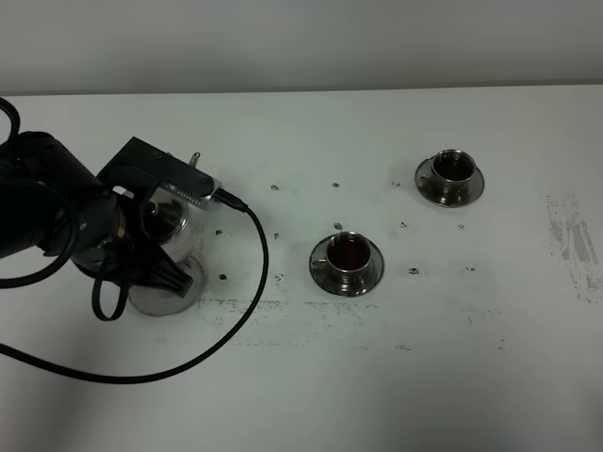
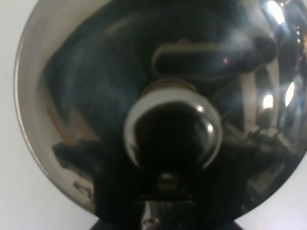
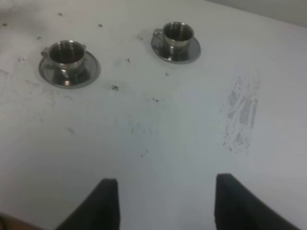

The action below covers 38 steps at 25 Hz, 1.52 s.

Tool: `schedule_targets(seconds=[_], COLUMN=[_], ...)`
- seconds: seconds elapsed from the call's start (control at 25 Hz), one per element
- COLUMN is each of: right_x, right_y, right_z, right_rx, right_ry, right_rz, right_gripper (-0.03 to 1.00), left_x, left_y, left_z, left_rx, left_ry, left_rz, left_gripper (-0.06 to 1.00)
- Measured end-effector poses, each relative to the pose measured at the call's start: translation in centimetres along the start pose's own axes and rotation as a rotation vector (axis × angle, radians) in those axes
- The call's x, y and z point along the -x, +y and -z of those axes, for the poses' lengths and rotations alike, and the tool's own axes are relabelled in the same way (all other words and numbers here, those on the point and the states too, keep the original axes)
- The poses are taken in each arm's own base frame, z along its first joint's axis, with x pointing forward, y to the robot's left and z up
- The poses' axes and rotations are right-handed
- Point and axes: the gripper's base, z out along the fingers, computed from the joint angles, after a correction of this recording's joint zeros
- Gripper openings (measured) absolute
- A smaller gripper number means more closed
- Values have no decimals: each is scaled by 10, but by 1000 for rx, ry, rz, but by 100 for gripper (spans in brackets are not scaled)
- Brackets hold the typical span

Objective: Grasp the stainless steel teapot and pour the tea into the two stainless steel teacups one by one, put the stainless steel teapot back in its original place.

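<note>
Both teacups hold tea, near cup (image 1: 347,261) and far cup (image 1: 450,175) well right of the teapot (image 1: 174,226); left gripper (image 1: 155,240) clamps it over the tray (image 1: 165,294), release pending; right gripper's fingers (image 3: 98,203) look spread, empty.

A white table (image 1: 396,377) fills nearly the whole frame, its surface flecked with small dark specks around the middle and a greyish scuffed patch (image 1: 570,235) at the right edge. Along the top of the frame runs a plain pale grey wall (image 1: 301,42). The light is soft and even.
</note>
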Motion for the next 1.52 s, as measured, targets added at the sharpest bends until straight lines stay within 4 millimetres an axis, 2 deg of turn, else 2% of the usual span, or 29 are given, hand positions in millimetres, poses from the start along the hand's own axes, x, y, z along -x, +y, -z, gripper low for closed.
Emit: schedule_targets(seconds=[0.16, 0.4, 0.68, 1.16, 1.52], right_x=[0, 0, 0, 0, 0], right_y=[0, 0, 0, 0, 0], right_z=[0, 0, 0, 0, 0], right_rx=[0, 0, 0, 0, 0], right_ry=[0, 0, 0, 0, 0], right_rz=[0, 0, 0, 0, 0], right_gripper=[43, 43, 43, 43, 43], left_x=[-12, -20, -16, -16, -17], left_y=[-2, -6, -10, -15, -15], left_z=[-7, -13, -23, -39, -43], left_rx=[-8, -30, -53, -63, -64], left_ry=[55, 69, 32, 66, 78], left_rz=[6, 0, -13, -21, -22], left_gripper=[17, 17, 17, 17, 17])
